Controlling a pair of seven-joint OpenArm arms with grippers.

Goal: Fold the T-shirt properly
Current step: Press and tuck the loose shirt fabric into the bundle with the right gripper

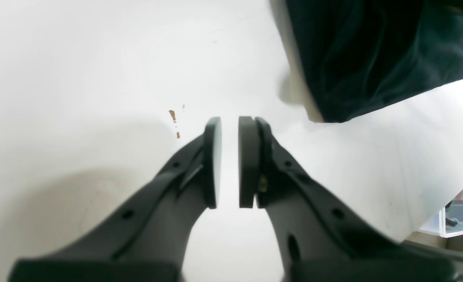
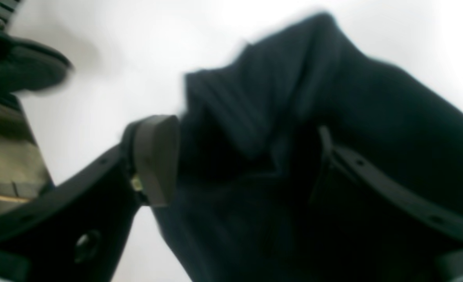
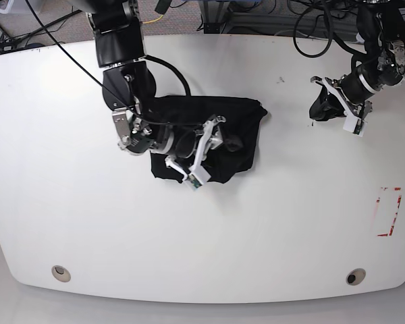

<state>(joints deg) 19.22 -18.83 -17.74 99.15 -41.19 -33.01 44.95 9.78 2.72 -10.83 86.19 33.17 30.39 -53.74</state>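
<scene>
- Two black fingers of the left gripper (image 1: 229,162) fill the bottom of the left wrist view. Their flat pads stand close together with only a thin gap between them. Nothing is between them.
- Under that gripper is the bare white table (image 1: 78,78). A few small brown specks (image 1: 172,115) sit on it just beside the finger on the left of that view.
- One edge of the black T-shirt (image 1: 372,58) shows in the top right corner of that view, well apart from the left gripper.
- From above, the T-shirt (image 3: 239,131) lies in a bunched, roughly folded heap near the middle of the table (image 3: 270,243), a bit toward the far side.
- Over the heap is the right gripper (image 3: 201,152). Its black fingers are spread wide apart.
- Up close, the right wrist view is blurry. Dark cloth (image 2: 294,117) bulges up between the spread fingers (image 2: 157,156) of the right gripper (image 2: 247,160). I cannot tell if the fingers press on the cloth.
- The left gripper (image 3: 354,108) hangs over the bare table by the far right side, well apart from the shirt.
- Red marks (image 3: 389,211) are on the table near its right edge.
</scene>
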